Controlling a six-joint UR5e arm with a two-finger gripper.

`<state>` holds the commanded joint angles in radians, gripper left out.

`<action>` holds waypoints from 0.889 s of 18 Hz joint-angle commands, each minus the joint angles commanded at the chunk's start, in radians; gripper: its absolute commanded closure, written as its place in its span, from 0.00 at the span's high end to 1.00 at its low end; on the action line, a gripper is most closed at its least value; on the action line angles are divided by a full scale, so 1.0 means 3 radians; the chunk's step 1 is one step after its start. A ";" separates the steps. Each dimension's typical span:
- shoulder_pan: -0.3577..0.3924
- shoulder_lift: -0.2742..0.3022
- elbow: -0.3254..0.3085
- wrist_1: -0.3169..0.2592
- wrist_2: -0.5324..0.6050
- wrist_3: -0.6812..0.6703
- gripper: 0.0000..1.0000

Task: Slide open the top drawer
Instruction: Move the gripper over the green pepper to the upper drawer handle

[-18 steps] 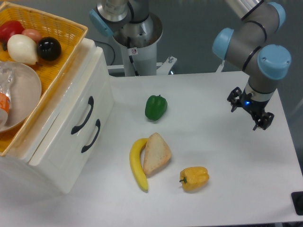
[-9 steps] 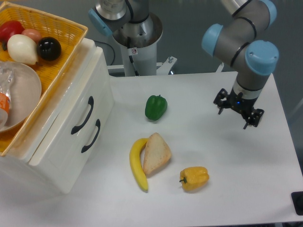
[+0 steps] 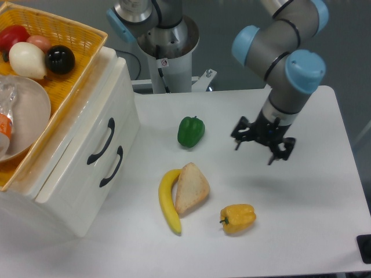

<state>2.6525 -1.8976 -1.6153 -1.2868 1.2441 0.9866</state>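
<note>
Your gripper [image 3: 261, 143] hangs spread and empty above the table [image 3: 301, 197], right of the green pepper [image 3: 191, 131] and well apart from the cabinet [image 3: 87, 174]. The top drawer [image 3: 87, 124] is shut; its handle [image 3: 101, 142] is the upper black bar. Cross above the pepper, sandwich [image 3: 192, 187] and banana [image 3: 168, 200]. Line the fingers across that bar, not the lower handle [image 3: 111, 167], then pull straight out.
</note>
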 joint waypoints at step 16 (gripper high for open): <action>-0.0527 0.0312 0.0087 -0.0875 -0.0404 -0.0374 1.00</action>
<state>2.4944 -1.8040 -1.5892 -1.5493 1.1229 0.8745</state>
